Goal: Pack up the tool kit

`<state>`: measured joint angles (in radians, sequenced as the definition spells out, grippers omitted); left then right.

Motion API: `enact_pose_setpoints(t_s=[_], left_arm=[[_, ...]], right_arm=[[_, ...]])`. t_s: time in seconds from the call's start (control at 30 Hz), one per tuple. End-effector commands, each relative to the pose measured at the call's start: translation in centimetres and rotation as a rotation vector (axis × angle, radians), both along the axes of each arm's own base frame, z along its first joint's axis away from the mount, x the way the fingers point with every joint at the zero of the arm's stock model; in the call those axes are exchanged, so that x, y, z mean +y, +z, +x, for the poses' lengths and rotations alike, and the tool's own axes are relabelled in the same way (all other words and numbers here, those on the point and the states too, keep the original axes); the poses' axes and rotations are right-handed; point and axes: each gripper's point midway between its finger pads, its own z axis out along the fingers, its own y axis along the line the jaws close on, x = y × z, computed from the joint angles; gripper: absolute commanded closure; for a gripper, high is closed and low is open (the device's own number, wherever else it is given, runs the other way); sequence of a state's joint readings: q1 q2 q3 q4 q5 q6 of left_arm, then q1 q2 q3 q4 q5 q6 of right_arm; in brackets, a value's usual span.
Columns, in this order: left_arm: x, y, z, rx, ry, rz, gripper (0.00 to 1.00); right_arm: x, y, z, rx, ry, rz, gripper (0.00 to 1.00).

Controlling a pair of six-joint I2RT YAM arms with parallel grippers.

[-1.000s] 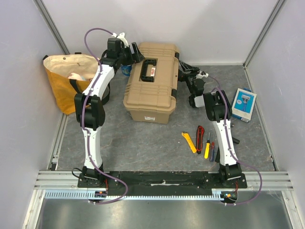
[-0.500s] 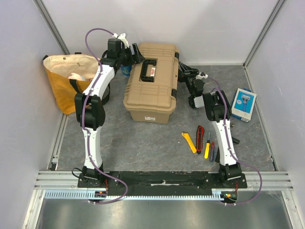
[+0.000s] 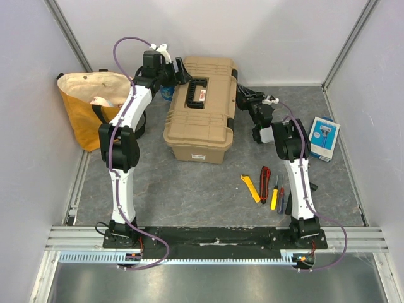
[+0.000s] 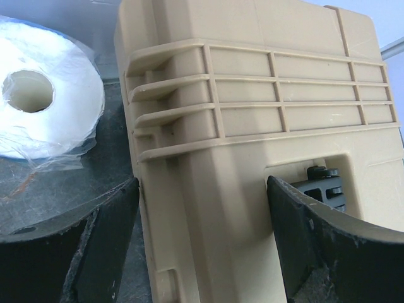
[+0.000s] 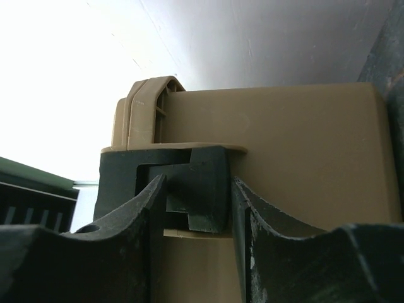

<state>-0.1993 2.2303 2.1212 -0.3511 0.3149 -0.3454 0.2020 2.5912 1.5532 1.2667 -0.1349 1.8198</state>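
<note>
Since the toolbox (image 3: 202, 107) is shut with the cutters (image 3: 265, 175) loose well in front of the right pincer (image 5: 197, 184), I'd call this the unlatching step: it's clamped on the black latch (image 5: 197, 165), left pincer (image 4: 202, 183) gaping wide astride the box's corner. Next: swing that latch free

The toolbox (image 3: 201, 129) is matt ribbed tan plastic, its latch (image 5: 196, 183) black plastic, the bag (image 3: 82, 123) cloth.
</note>
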Motion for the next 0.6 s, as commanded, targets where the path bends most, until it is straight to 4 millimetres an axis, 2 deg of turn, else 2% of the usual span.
enact_pose_setpoints(t_s=[0.0, 0.17, 0.4, 0.57], left_arm=[[-0.6, -3.3, -2.1, 0.098, -0.049, 0.096, 0.13], [-0.3, -3.8, -2.1, 0.113, -0.028, 0.105, 0.13], [0.5, -3.9, -2.0, 0.131, 0.031, 0.117, 0.14], [1.0, -3.8, -2.0, 0.142, 0.065, 0.120, 0.15]], right_arm=[[1.0, 12.0, -5.0, -0.394, 0.048, -0.076, 0.84], [1.1, 12.1, -4.5, -0.342, 0.023, -0.212, 0.85], [1.3, 12.3, -4.3, -0.321, 0.017, -0.303, 0.85], [1.0, 12.2, -4.2, -0.287, -0.007, -0.433, 0.79]])
